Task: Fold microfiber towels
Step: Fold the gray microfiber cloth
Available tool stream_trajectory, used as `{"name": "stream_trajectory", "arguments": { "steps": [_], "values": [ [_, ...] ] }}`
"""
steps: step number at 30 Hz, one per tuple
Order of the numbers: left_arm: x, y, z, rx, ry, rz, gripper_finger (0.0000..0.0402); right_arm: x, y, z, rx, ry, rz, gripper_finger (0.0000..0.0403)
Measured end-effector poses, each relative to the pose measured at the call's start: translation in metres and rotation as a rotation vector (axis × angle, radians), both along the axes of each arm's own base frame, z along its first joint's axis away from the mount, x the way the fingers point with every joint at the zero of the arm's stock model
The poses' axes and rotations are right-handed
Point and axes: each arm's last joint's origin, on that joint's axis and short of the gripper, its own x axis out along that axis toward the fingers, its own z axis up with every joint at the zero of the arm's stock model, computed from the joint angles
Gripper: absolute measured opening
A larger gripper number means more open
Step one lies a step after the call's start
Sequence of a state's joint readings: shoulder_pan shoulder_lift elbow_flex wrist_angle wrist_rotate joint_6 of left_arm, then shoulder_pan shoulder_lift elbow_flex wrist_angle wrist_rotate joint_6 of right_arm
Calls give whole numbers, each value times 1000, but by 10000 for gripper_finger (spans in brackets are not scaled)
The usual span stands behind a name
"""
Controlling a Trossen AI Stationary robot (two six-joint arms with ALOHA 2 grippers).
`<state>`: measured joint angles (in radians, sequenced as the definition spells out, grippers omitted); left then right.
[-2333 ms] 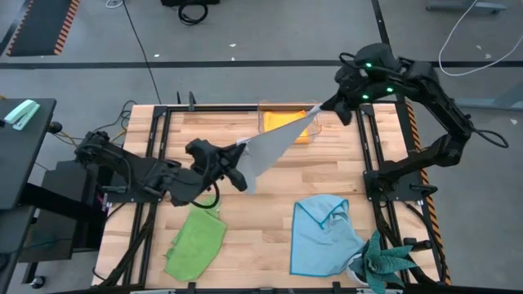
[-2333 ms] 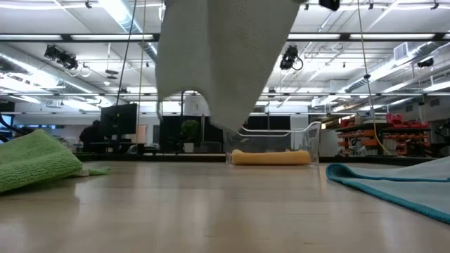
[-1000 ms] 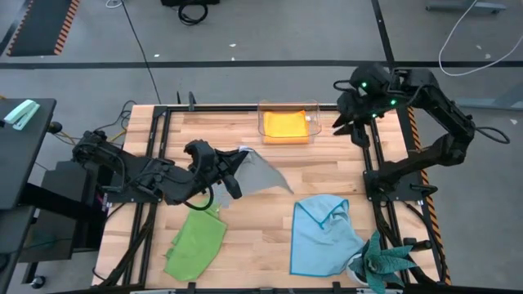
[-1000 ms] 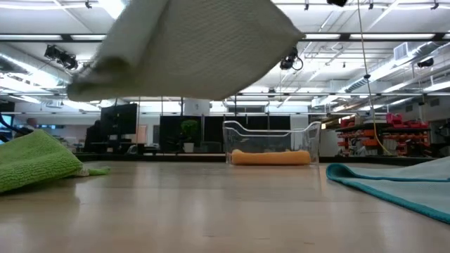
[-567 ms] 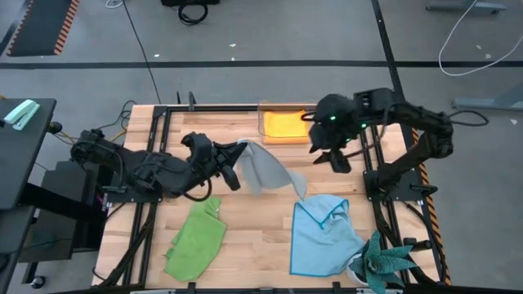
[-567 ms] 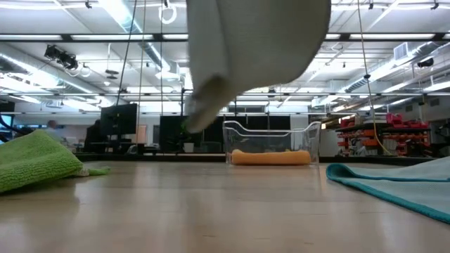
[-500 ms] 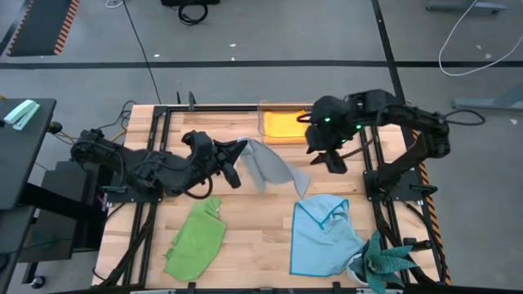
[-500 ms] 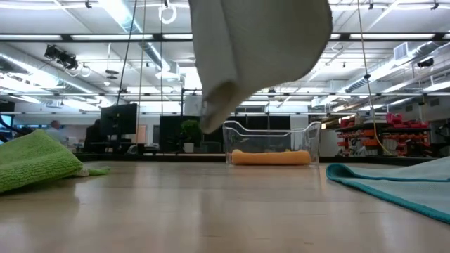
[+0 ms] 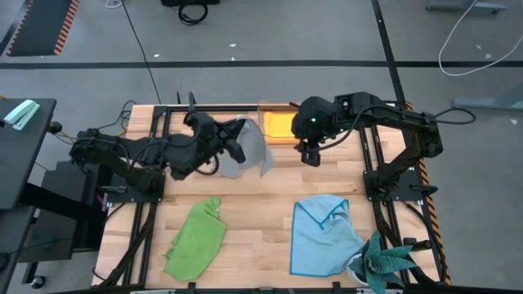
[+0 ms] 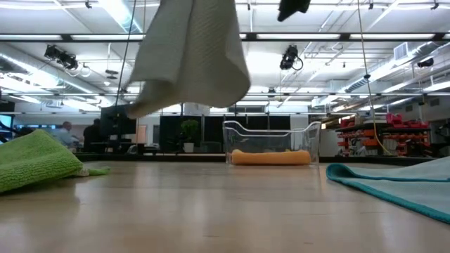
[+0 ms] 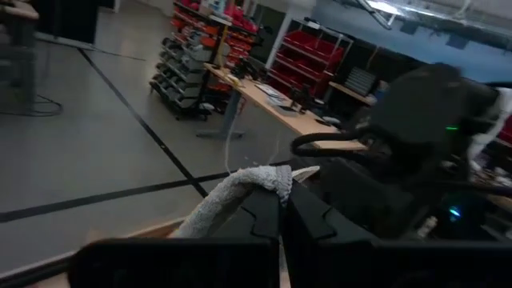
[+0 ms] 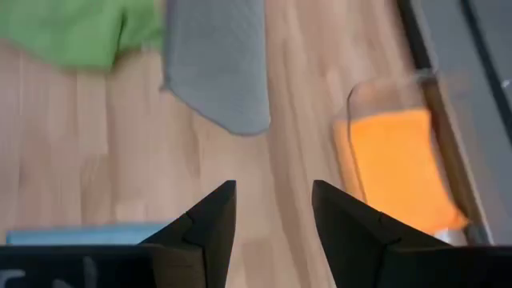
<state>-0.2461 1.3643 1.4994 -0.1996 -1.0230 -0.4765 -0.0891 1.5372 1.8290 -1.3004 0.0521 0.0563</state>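
The thin grey microfiber towel [image 9: 248,151] hangs in the air from the left gripper [image 9: 233,144], whose fingers are closed on one edge of it, just beside the clear plastic box [image 9: 282,122] that holds the folded orange-yellow towel [image 9: 279,126]. The right gripper [image 9: 310,153] is on the other side of that box, near it, above the bare wooden desk [image 9: 270,192]; its fingers are partly open and hold nothing.

The main risk, I think, is that the grey towel is held at one point only. It can twist, so the right gripper may catch a wrong corner or two layers, and then the fold will be crooked. The hanging end may also brush the box and drag on its rim.

The grey towel's long axis is close to vertical: the held edge is up, and the free end points down to the desk without touching it. In the low view the cloth is bunched at the top and falls a little to one side.
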Motion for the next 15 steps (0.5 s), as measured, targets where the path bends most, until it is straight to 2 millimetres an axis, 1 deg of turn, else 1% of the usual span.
{"name": "stream_trajectory", "arguments": {
  "steps": [4, 7, 12, 15],
  "values": [
    [4, 18, 0, 7, 13, -4, 6, 10, -1, 4, 10, -95, -25, 171],
    [6, 28, 0, 5, 14, -17, 6, 19, -2, 1, 23, -125, -62, 171],
    [7, 38, 0, 9, 20, -21, 7, 35, -5, -13, -12, -77, -105, 171],
    [8, 42, 0, 9, 24, -44, 6, 42, -12, -22, -54, -44, -134, 171]
  ]
}}
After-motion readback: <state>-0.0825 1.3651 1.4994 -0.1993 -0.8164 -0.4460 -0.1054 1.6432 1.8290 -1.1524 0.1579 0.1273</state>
